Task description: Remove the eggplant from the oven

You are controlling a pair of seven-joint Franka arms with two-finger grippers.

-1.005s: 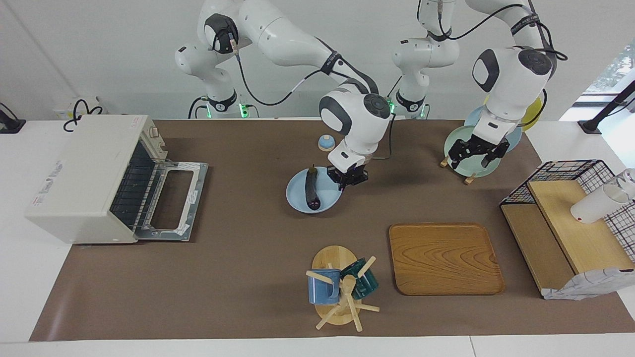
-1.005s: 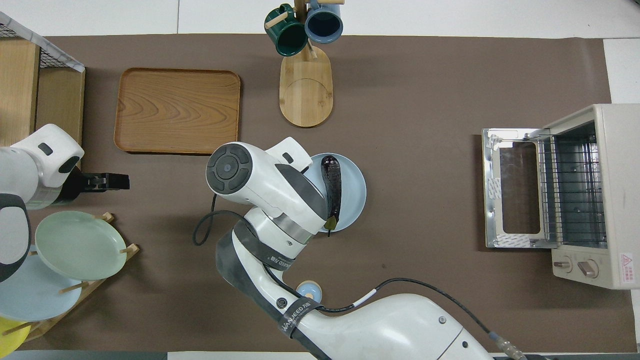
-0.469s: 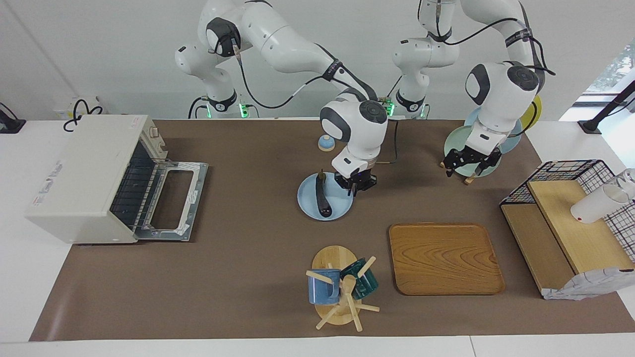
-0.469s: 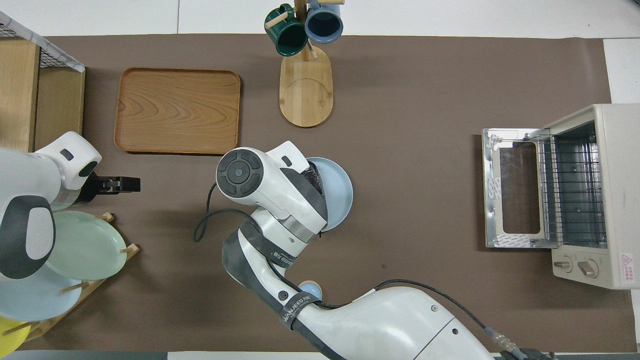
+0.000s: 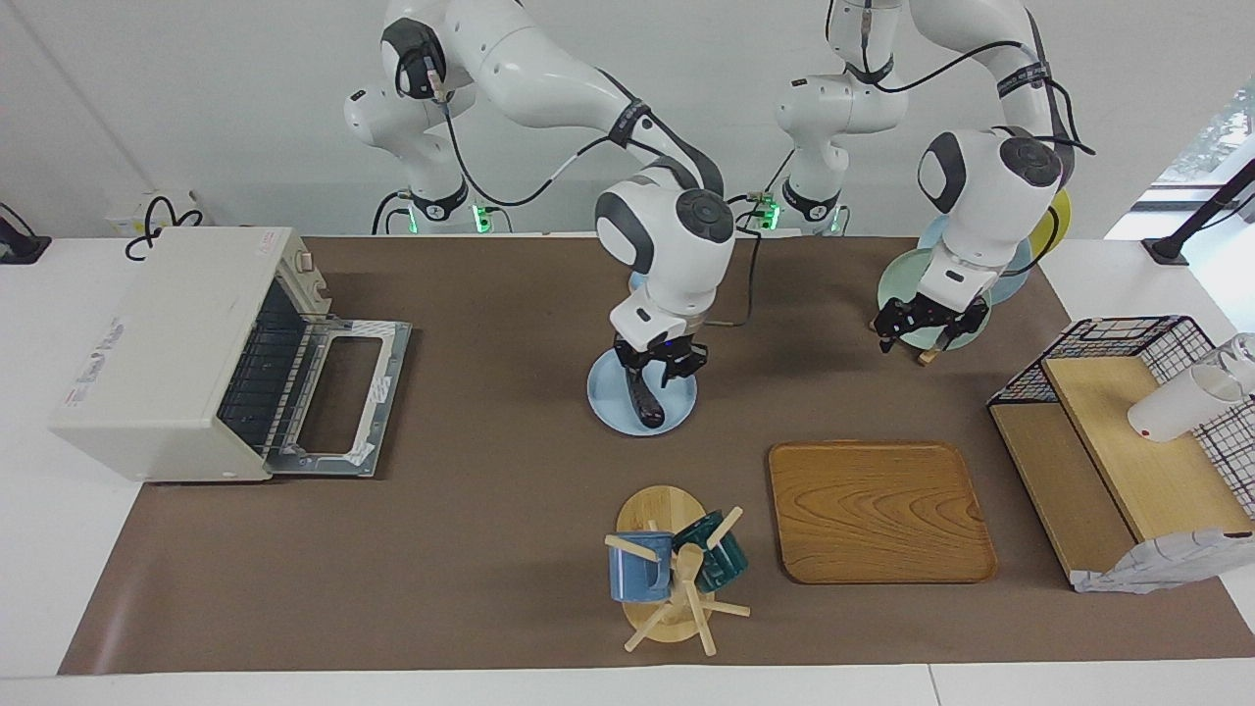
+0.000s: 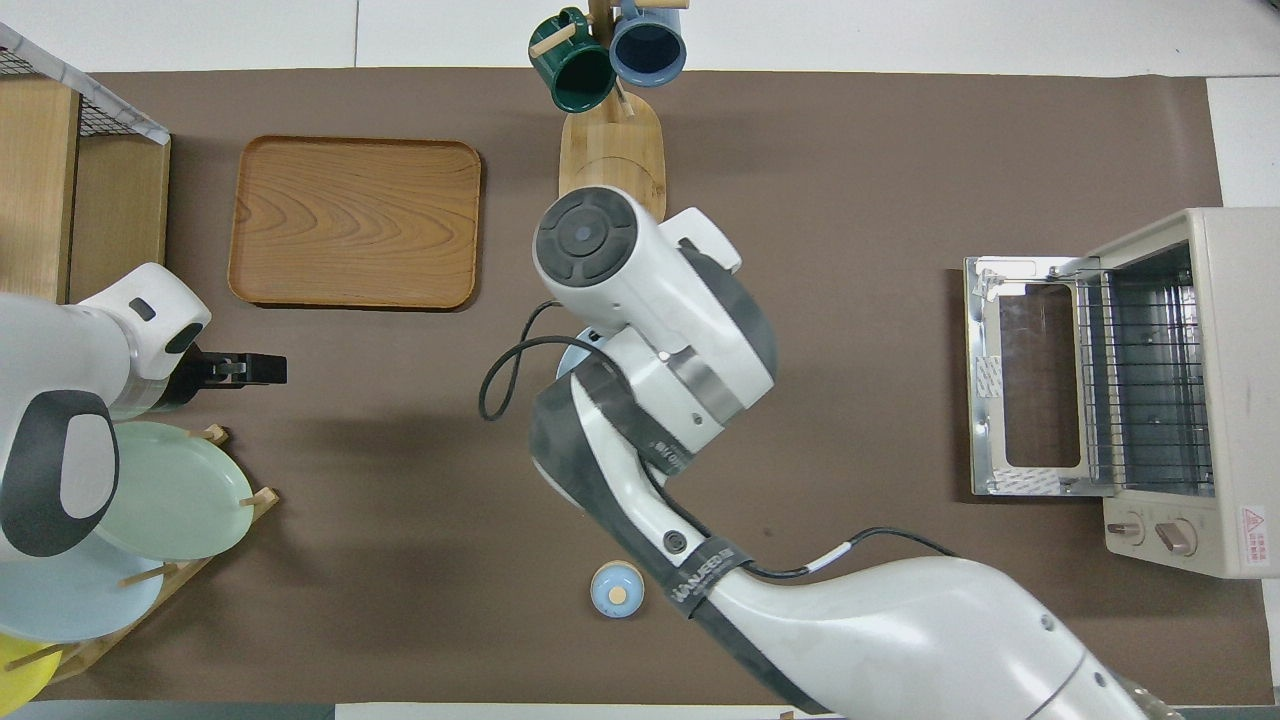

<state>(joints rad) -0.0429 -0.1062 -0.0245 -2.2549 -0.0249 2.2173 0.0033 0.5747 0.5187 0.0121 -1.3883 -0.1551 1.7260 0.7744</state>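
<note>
Left gripper (image 5: 928, 327) over the plate rack (image 5: 927, 294), waiting. Right gripper (image 5: 659, 361) over the blue plate (image 5: 677, 412), fingers apart, unclear whether touching the eggplant (image 5: 646, 408): dark, glossy, slim, lying on that plate mid-table. Oven (image 5: 167, 343) open.

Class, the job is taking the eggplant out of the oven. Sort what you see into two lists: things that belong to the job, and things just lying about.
Belongs to the job:
eggplant, on the blue plate
oven, door open
right claw, over the eggplant

Just lying about:
wooden tray
mug stand
plate rack, left claw over it
wire basket
</note>
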